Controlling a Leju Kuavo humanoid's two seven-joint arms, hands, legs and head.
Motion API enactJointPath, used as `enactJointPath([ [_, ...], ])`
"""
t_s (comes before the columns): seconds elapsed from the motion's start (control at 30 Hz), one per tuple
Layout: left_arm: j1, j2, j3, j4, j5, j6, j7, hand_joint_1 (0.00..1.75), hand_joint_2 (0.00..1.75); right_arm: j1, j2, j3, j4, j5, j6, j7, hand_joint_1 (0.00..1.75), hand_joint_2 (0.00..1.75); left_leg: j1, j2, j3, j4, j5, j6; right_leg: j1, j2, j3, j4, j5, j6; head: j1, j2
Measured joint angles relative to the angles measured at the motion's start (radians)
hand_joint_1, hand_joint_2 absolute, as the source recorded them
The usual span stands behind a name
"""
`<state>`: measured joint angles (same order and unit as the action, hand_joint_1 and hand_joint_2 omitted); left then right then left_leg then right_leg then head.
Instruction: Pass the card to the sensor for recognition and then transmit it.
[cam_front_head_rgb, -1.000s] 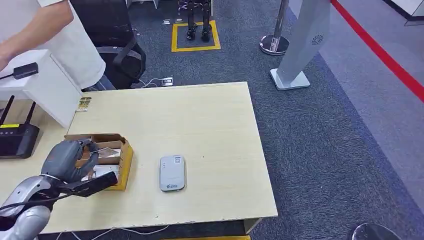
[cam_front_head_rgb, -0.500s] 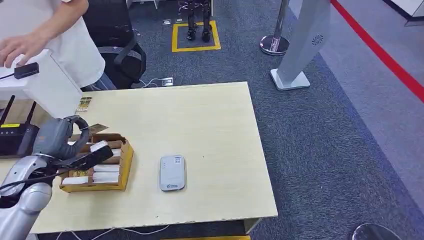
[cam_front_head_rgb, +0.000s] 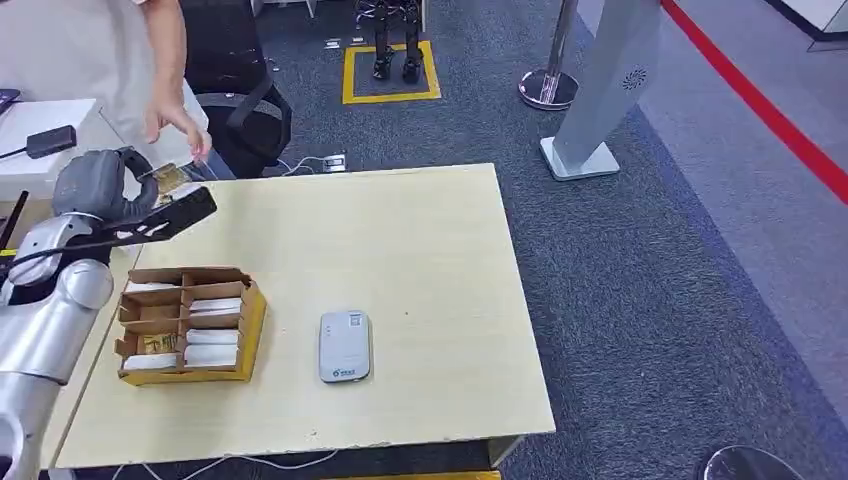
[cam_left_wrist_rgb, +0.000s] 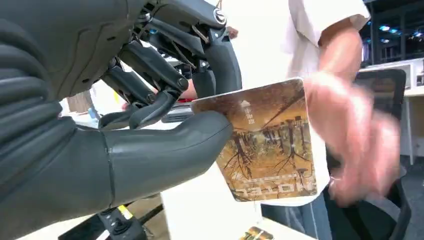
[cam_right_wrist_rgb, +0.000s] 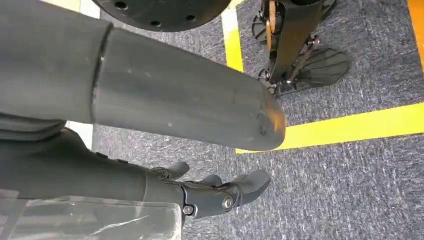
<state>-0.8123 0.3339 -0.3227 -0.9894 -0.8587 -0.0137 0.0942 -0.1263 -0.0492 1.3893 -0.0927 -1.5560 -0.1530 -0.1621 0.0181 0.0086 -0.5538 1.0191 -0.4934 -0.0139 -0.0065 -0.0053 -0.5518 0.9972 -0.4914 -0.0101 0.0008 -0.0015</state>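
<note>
In the head view, I am seeing my left arm reaching up along the left edge of the frame, with the left hand (cam_front_head_rgb: 100, 190) raised in the upper left above the table (cam_front_head_rgb: 420, 260). It is pinching the card (cam_front_head_rgb: 168, 178) at the far left corner of the table, and a person's hand (cam_front_head_rgb: 172, 122) is hovering just above the card. The cardboard box (cam_front_head_rgb: 188, 322) of cards is sitting at lower left, with the grey sensor (cam_front_head_rgb: 345, 346) beside it toward the centre.

In the left wrist view, the thick thumb (cam_left_wrist_rgb: 165, 150) is pressing under the brown card (cam_left_wrist_rgb: 267, 142) while the dark fingers (cam_left_wrist_rgb: 150, 107) are curling onto it from the other side. The person's blurred hand (cam_left_wrist_rgb: 357, 135) is close to the card's far edge.

In the right wrist view, the right hand (cam_right_wrist_rgb: 215, 192) is hanging over grey carpet (cam_right_wrist_rgb: 350, 180) with yellow lines, fingers loosely spread, holding nothing.
</note>
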Motion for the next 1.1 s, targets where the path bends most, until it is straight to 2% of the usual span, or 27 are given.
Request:
enactJointPath([
  [0.13,-0.067,-0.038,-0.010,0.102,-0.014,-0.006,0.000,1.75,1.75,-0.003,0.000,0.011,0.000,0.000,0.000,0.004,0.00,0.00,0.000,0.000,0.000,0.000,0.000,0.000,0.000,0.001,0.000,0.000,0.000,0.000,0.000,0.000],
  [0.27,-0.103,-0.067,-0.020,0.163,-0.018,-0.008,0.001,1.75,1.75,-0.005,0.000,0.018,0.000,-0.001,-0.001,0.005,0.00,0.00,0.000,0.000,0.000,0.000,0.000,0.000,0.000,0.000,0.000,0.000,0.000,0.000,0.000,0.000],
  [0.73,-0.133,-0.110,-0.027,0.251,0.023,-0.003,-0.022,1.71,1.75,-0.006,0.000,0.032,0.000,-0.002,-0.003,0.010,0.00,0.00,0.000,0.000,0.000,0.000,0.000,0.000,0.000,0.001,0.000,0.000,0.000,0.000,0.000,0.000],
  [0.77,-0.133,-0.112,-0.027,0.255,0.030,0.000,-0.024,1.33,1.75,-0.006,0.000,0.032,0.000,-0.003,-0.003,0.011,0.00,0.00,0.000,0.000,0.000,0.000,0.000,0.000,0.000,0.001,0.000,0.000,0.000,0.000,0.000,0.000],
  [0.8,-0.133,-0.114,-0.027,0.257,0.034,0.002,-0.025,0.00,1.75,-0.006,0.000,0.032,0.000,-0.003,-0.003,0.011,0.00,0.00,0.000,0.000,0.000,0.000,0.000,0.000,0.000,0.001,0.000,0.000,0.000,0.000,0.000,0.000],
  [0.87,-0.133,-0.116,-0.027,0.260,0.041,0.005,-0.032,0.00,1.75,-0.006,0.000,0.033,0.000,-0.006,-0.003,0.011,0.00,0.00,0.000,0.000,0.000,0.000,0.000,0.000,0.000,0.001,0.000,0.000,0.000,0.000,0.000,0.000],
  [0.9,-0.133,-0.116,-0.027,0.260,0.045,0.008,-0.034,0.00,0.00,-0.006,0.000,0.033,0.000,-0.010,-0.004,0.011,0.00,0.00,0.000,0.000,0.000,0.000,0.000,0.000,0.000,0.001,0.000,0.000,0.000,0.000,0.000,0.000],
  [1.1,-0.133,-0.121,-0.027,0.260,0.087,-0.001,-0.047,0.00,0.00,-0.006,0.000,0.036,0.000,-0.015,-0.004,0.011,0.00,0.00,0.000,0.000,0.000,0.000,0.000,0.000,0.000,0.001,0.000,0.000,0.000,0.000,0.000,0.000],
])
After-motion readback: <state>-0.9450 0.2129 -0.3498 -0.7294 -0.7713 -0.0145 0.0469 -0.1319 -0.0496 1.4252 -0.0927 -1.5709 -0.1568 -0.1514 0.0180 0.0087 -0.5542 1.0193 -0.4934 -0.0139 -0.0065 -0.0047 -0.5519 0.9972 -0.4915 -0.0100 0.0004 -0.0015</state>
